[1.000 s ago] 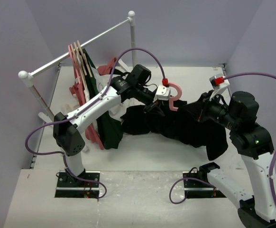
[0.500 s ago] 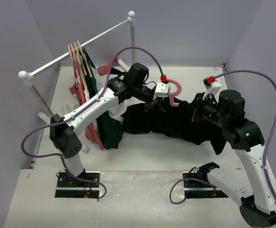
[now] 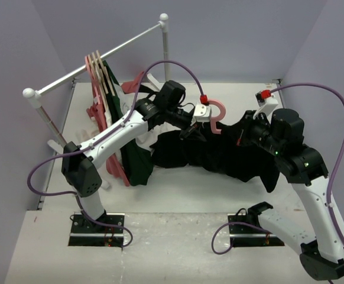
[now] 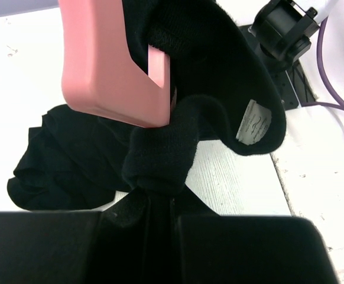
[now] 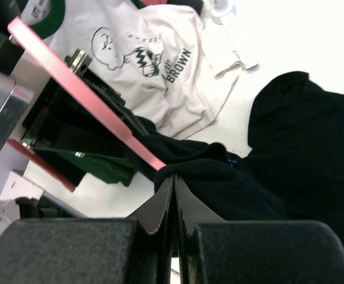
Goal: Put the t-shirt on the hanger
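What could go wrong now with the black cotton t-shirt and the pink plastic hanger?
The left gripper pinches only a rolled collar edge of the t-shirt beside the hanger; that thin hold may slip. The right gripper is shut on fabric at the hanger's arm; pulling could bunch cloth instead of seating it.

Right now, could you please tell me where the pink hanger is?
In the top view, the pink hanger pokes up mid-table, just right of the left pincer, its lower part buried in the black t-shirt.
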### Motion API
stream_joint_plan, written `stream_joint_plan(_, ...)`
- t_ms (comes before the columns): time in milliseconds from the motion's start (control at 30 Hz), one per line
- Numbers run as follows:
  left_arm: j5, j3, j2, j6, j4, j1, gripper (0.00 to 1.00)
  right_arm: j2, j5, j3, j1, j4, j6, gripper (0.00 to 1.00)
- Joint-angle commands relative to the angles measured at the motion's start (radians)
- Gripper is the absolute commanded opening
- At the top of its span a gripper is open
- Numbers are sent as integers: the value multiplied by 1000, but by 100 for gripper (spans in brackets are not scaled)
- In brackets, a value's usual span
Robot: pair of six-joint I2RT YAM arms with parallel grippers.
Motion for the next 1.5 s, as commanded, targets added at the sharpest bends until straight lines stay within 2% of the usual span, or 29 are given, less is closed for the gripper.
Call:
stream_joint_plan(0,33,-4,-66,-12,60,-2,0,17,64,41,5,46,20,2)
stream_joint_plan(300,51,-13,-79,-22,82,-3,0,89,-41,10,21,110,33,3)
stream_joint_plan(467,34,-14,-79,-45,105,-4,0,88,-157,-27,21,147,38,6)
stream_joint_plan(567,30,-12,-81,-38,95,-3,0,52,-97,-17,21,144,27,9)
stream_joint_plan(700,64,12,-85,22,16,-4,0,3,-18,19,0,129,-41,26)
stream_joint_plan(767,82,32,-86,66,-46,-3,0,-23,-32,18,-45,127,-86,35)
stream_joint_plan(900,103,59,-89,131,-136,-3,0,-70,-149,6,-71,128,-183,42)
stream_joint_plan(1000,129,89,-75,174,-198,-4,0,-101,-345,-20,-69,151,-263,57)
stream_joint_plan(1067,159,109,-63,195,-227,-5,0,-90,-436,-14,-69,154,-272,60)
stream_joint_plan(1267,196,181,-17,230,-293,-28,0,29,-597,51,-59,187,-248,60)
stream_joint_plan(1467,217,208,3,257,-326,-47,0,101,-548,118,-44,175,-259,52)
